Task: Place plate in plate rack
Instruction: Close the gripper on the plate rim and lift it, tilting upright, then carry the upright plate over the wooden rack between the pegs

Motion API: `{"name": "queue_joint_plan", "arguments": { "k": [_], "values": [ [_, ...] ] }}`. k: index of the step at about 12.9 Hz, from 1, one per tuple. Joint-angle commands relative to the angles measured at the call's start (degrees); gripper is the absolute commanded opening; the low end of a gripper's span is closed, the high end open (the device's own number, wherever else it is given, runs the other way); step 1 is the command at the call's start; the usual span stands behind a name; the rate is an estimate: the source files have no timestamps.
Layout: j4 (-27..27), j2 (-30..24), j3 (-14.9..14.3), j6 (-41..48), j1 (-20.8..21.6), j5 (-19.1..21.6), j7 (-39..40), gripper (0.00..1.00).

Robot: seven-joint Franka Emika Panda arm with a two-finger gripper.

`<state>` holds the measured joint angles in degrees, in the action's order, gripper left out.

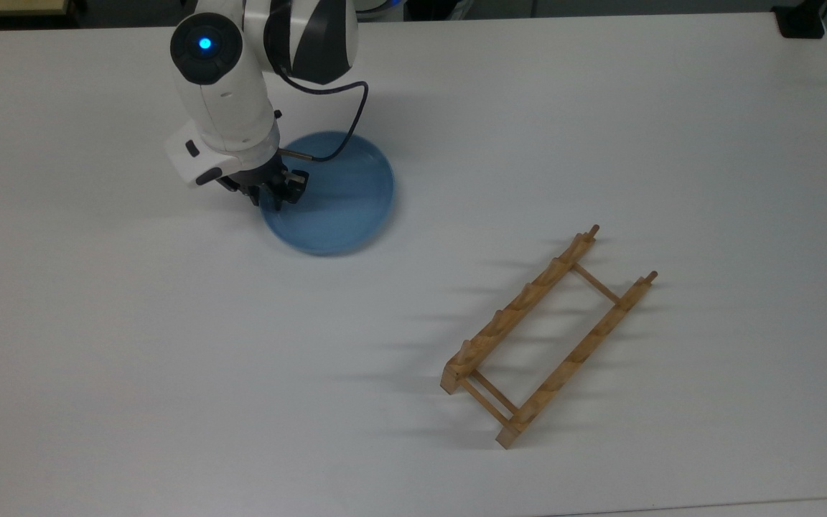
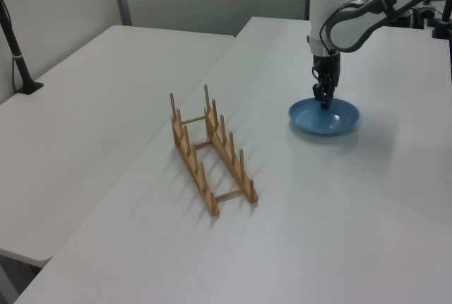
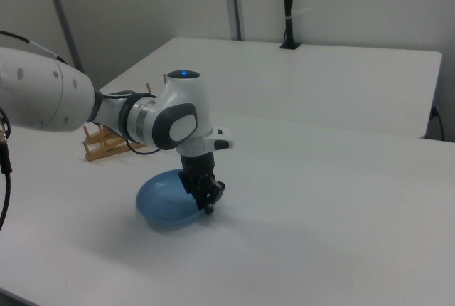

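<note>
Gripper (image 1: 270,195) sits down at the plate (image 1: 338,197), fingers closing on its rim at about nine o'clock in the top view, which looks like an edge hold for standing it upright. Plate rack (image 1: 546,337) waits well apart at four o'clock, slots empty.

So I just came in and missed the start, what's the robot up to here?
The arm's gripper is at the rim of a blue plate on the white table, at the plate's left edge in the top view, closing on that rim. The plate looks slightly tipped. The wooden plate rack stands empty farther along the table, well apart from the plate, so nothing has gone into it yet.
</note>
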<state>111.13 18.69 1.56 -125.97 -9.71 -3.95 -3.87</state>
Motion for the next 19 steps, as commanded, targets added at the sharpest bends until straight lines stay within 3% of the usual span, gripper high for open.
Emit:
{"name": "queue_joint_plan", "arguments": {
  "k": [1, 5, 8, 11, 15, 19],
  "values": [
    [-0.6, -0.8, 0.2, -0.2, 0.3, 0.1, -0.9, 0.00],
    [-4.9, -2.6, 0.8, 2.6, 0.3, 0.3, -1.1, 0.00],
    [-9.9, -3.9, 1.4, 5.0, 0.3, 3.8, -1.2, 0.00],
    [-13.9, -5.6, 1.4, 6.8, 0.0, 4.6, -1.1, 0.00],
    [-19.8, -7.4, 1.8, 6.7, 0.7, 4.6, -1.3, 0.00],
    [-23.0, -11.2, 5.1, 2.3, 3.1, 1.0, -2.6, 0.00]
  ]
}}
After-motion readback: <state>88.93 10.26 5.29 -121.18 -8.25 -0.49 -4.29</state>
